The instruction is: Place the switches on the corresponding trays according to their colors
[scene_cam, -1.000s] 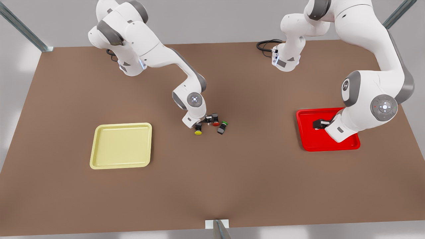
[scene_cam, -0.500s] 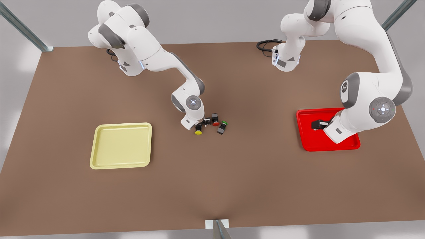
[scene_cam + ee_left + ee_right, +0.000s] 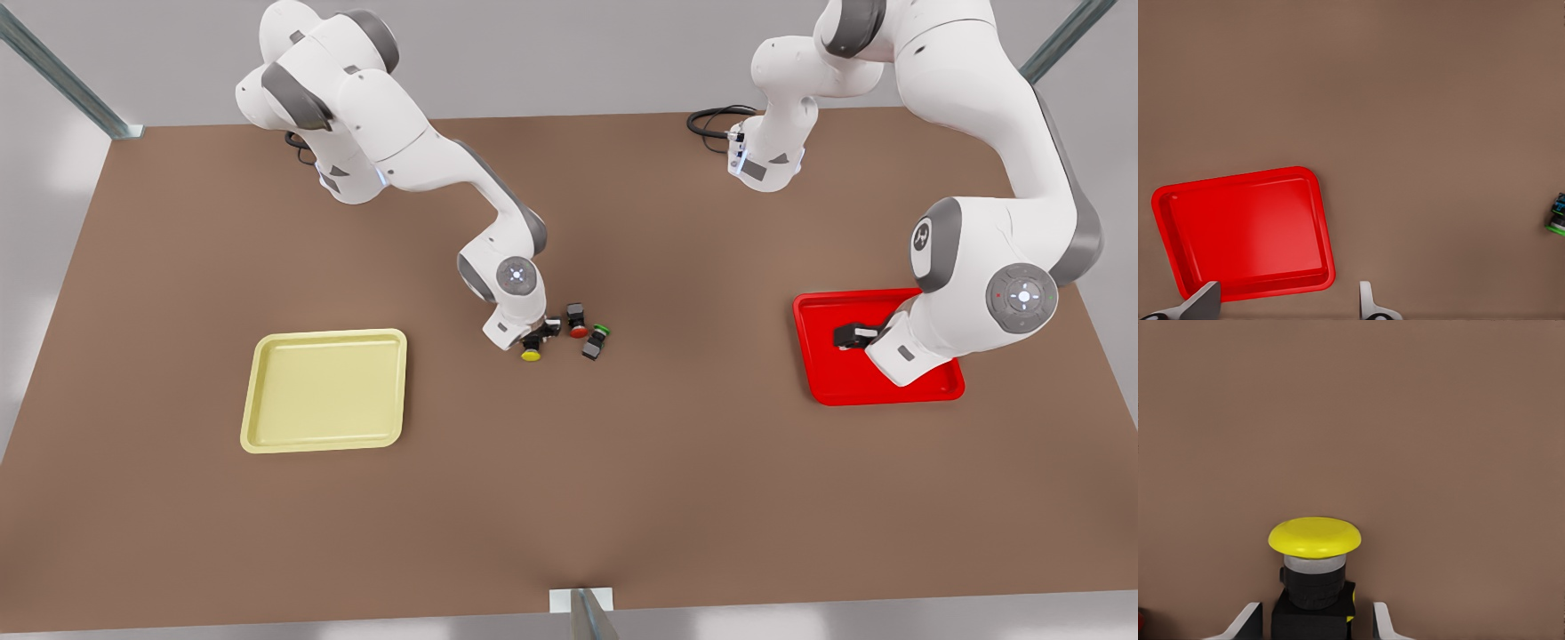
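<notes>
So we've got the right gripper (image 3: 536, 339) down at the middle of the table (image 3: 622, 498), right over the yellow switch (image 3: 531, 354). In the right wrist view its fingers (image 3: 1245, 623) sit one on each side of the switch's dark body, with the yellow cap (image 3: 1315, 537) sticking out past the tips. There's a sliver of gap on both sides, so we'd call it spread around the switch rather than pinching it; we can't tell if either pad actually touches.

The switch lies on its side on the table, cap pointing toward the camera in the front view. Just beside it, toward the front view's right, is the red switch (image 3: 577, 322), and next to that the green one (image 3: 597, 340). All three are bunched together, well apart from both trays.

The left gripper (image 3: 843, 336) hangs over the red tray (image 3: 827, 387) on the front view's right. In the left wrist view its fingers (image 3: 1201, 303) are spread wide with nothing between them, and the red tray (image 3: 1245, 230) shows beyond the tips. The green switch (image 3: 1557, 217) peeks in at that view's edge.

The yellow tray (image 3: 325, 389) sits on the front view's left, with nothing in it.
</notes>
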Controlling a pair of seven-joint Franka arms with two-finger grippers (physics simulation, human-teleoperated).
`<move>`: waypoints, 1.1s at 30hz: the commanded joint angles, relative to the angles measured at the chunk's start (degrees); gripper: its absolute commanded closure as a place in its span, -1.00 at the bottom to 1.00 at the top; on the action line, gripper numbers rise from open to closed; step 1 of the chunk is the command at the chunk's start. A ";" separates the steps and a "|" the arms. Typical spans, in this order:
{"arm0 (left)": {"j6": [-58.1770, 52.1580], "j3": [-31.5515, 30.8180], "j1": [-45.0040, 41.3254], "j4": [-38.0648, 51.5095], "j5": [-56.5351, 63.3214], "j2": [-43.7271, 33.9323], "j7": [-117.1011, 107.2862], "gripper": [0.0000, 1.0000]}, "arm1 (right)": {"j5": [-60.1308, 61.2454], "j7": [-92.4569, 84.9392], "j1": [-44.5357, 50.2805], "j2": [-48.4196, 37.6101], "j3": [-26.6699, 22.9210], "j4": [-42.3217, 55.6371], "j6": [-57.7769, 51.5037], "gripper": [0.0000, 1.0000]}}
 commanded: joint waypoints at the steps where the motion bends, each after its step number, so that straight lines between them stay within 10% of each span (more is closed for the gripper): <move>1: 0.00 -0.08 0.00 0.00 -0.02 0.00 0.05 -1.00 | 0.00 -0.01 0.00 -0.05 0.00 0.05 0.00 -0.19; 33: 0.00 0.00 0.09 0.00 -0.02 0.70 0.14 -1.00 | 0.00 -0.19 -0.09 -0.23 0.00 0.14 -1.23 -0.07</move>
